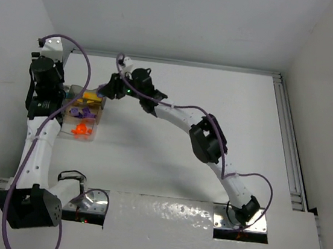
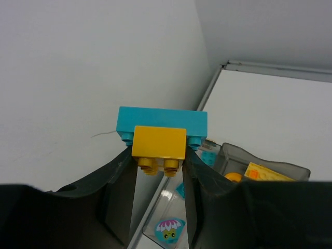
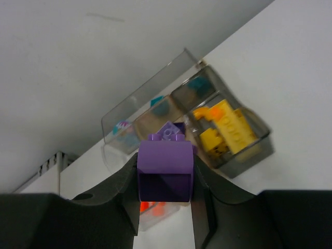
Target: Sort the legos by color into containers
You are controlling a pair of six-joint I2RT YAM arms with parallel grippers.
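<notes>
left hand (image 2: 158, 158) clamps a yellow brick (image 2: 158, 142) joined to a teal brick (image 2: 163, 116), right hand (image 3: 165, 174) clamps a purple brick (image 3: 165, 162), both by the containers (image 3: 255, 150) at 9 o'clock on the desk (image 1: 218, 100).

Left arm (image 1: 37, 145) extends forward, jaws clamping a teal-yellow stack (image 2: 162, 134); right arm (image 1: 179, 119) stretches leftward, jaws clamping a purple brick (image 3: 165, 166).

glossy plastic legos (image 2: 158, 141), clr smooth plastic containers (image 2: 239, 158)

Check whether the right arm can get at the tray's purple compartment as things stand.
Probably yes: the right gripper, shut on a purple brick, hangs at the edge of the tray, and the purple legos lie uncovered. The left gripper sits opposite.
</notes>
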